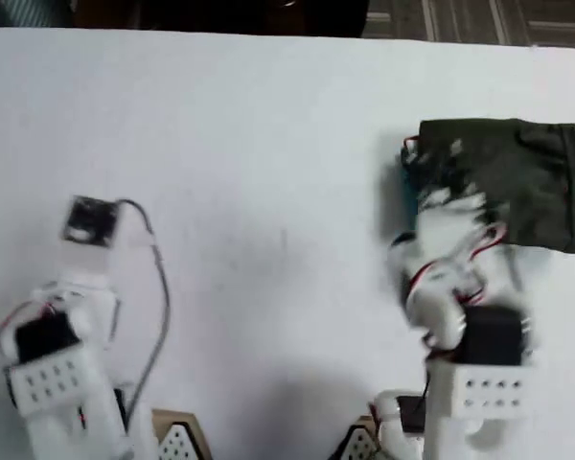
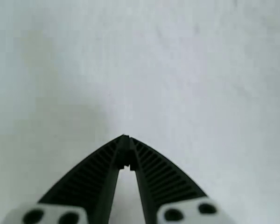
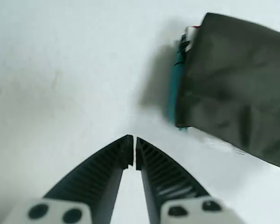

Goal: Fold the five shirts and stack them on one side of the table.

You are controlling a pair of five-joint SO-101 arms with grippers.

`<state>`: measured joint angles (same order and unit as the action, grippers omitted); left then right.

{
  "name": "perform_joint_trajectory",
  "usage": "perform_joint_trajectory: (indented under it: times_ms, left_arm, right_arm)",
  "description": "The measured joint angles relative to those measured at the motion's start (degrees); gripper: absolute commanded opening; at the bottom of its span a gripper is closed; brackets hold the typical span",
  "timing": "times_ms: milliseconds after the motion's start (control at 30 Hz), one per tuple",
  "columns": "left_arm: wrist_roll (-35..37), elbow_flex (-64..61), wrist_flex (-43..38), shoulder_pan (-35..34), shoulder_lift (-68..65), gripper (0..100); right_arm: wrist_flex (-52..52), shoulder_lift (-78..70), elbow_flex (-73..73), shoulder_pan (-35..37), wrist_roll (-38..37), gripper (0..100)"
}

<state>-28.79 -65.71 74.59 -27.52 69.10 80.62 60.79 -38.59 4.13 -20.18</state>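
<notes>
Shut black jaws of the right gripper (image 3: 133, 140) sit nearest, tips pressed together with nothing between them, over the white table (image 3: 60, 70). Just ahead of those tips, toward the side away from the other arm, lies the stack of folded shirts (image 3: 238, 93). It has a dark olive shirt (image 3: 242, 70) on top, with a teal edge (image 3: 177, 88) and a sliver of red showing beneath; I cannot tell how many layers there are. The left gripper (image 2: 125, 140) is likewise pinched closed on nothing, well apart from the stack. The risk, as I judge it, is that the teal layer juts out on the jaw-facing side, so a low sweep of the right jaws could snag it, skew the pile and undo a fold.
</notes>
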Motion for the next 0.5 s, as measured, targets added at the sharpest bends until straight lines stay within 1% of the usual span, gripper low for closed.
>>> perform_joint_trajectory:
  times_ms: [133, 267, 433, 500]
  left_arm:
    - [0.0, -8.4, 0.3, 4.8, 15.8, 5]
    - [0.0, -17.6, 0.5, 5.5, 30.6, 5]
    - [0.0, -22.0, 0.7, 5.6, 33.7, 5]
    - [0.9, -22.5, 0.7, 5.6, 33.8, 5]
  right_arm:
    - [-5.4, 10.3, -17.3, 3.5, 0.2, 2.1]
    - [-8.4, 21.8, -32.1, 4.0, 0.4, 2.1]
    - [-9.0, 37.8, -47.0, 4.1, 0.4, 2.1]
    - [-10.2, 40.4, -51.8, 4.3, 0.4, 2.1]
